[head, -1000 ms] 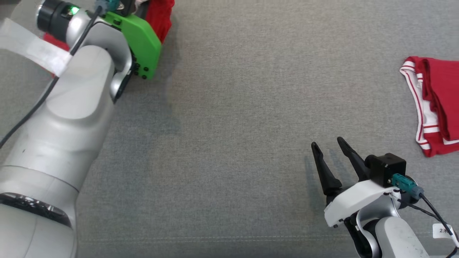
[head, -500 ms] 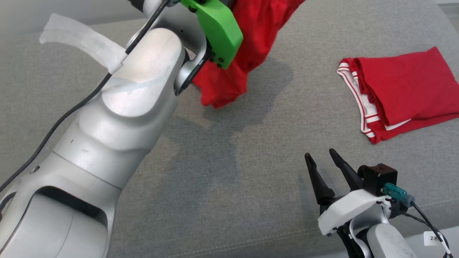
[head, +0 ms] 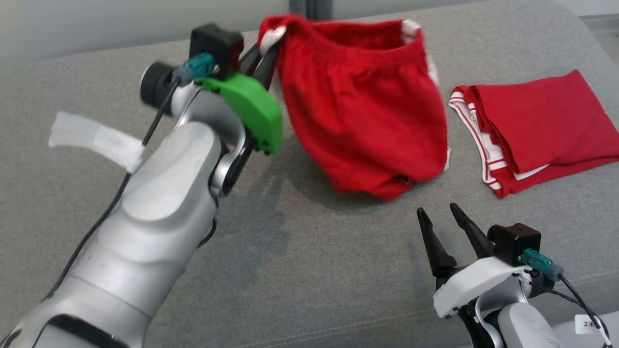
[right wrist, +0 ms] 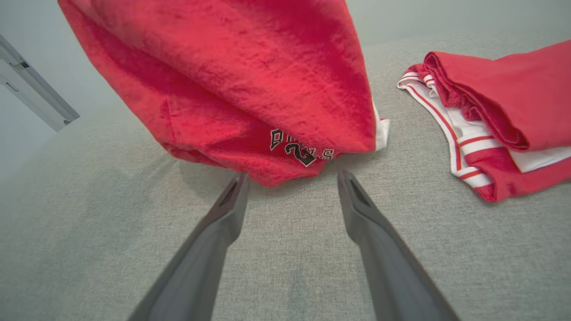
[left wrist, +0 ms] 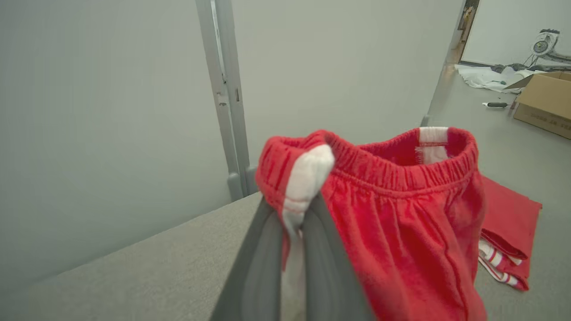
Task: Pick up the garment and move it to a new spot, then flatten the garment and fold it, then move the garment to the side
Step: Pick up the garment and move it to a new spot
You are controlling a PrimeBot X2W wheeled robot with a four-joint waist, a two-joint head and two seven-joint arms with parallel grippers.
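The garment (head: 362,121) is a pair of red shorts with white side stripes. It hangs by its elastic waistband, and its lower hem brushes the grey padded surface (head: 309,270). My left gripper (head: 271,48) is shut on a white-striped corner of the waistband; the left wrist view shows that gripper (left wrist: 292,214) pinching the fabric of the garment (left wrist: 401,214). My right gripper (head: 436,209) stands open low at the right, empty, just in front of the hanging hem. In the right wrist view the garment (right wrist: 250,89) hangs just beyond that gripper (right wrist: 292,176), with black lettering on the hem.
A second red garment with white trim (head: 537,130) lies folded on the surface at the right, also in the right wrist view (right wrist: 490,111). A pale wall and a metal post (left wrist: 223,89) stand behind the surface. A cardboard box (left wrist: 544,107) sits on the floor far off.
The head camera has tilted up. My left arm has lifted the garment and swung it towards the middle, where it now hangs open by the waistband. The right gripper has stayed open.
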